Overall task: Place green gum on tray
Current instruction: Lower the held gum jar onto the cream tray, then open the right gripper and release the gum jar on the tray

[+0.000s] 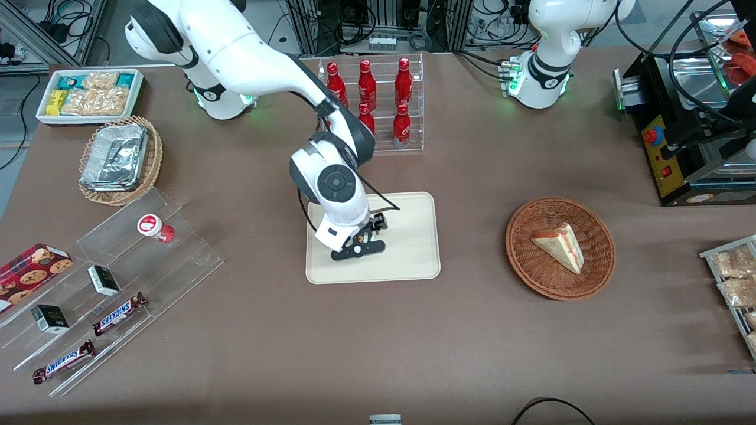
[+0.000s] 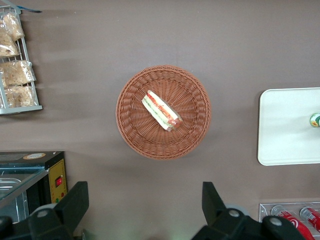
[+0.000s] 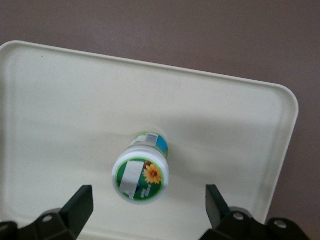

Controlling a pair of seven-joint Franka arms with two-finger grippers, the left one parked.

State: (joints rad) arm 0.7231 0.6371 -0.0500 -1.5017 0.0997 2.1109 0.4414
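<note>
The green gum [image 3: 141,172] stands upright on the cream tray [image 3: 60,100], its green-and-white lid with a sunflower facing up. My right gripper [image 3: 148,207] hangs just above it, open wide, both black fingers [image 3: 80,205] well apart from the bottle and holding nothing. In the front view the gripper [image 1: 358,242] is low over the tray [image 1: 407,236], and the arm hides the gum there. The left wrist view catches the gum [image 2: 315,120] at the edge of the picture.
A wicker basket [image 1: 590,277] with a sandwich sits toward the parked arm's end. A red-lidded bottle [image 1: 155,227] lies on the acrylic steps [image 1: 147,260] with Snickers bars toward the working arm's end. A rack of cola bottles [image 1: 378,100] stands farther from the camera than the tray.
</note>
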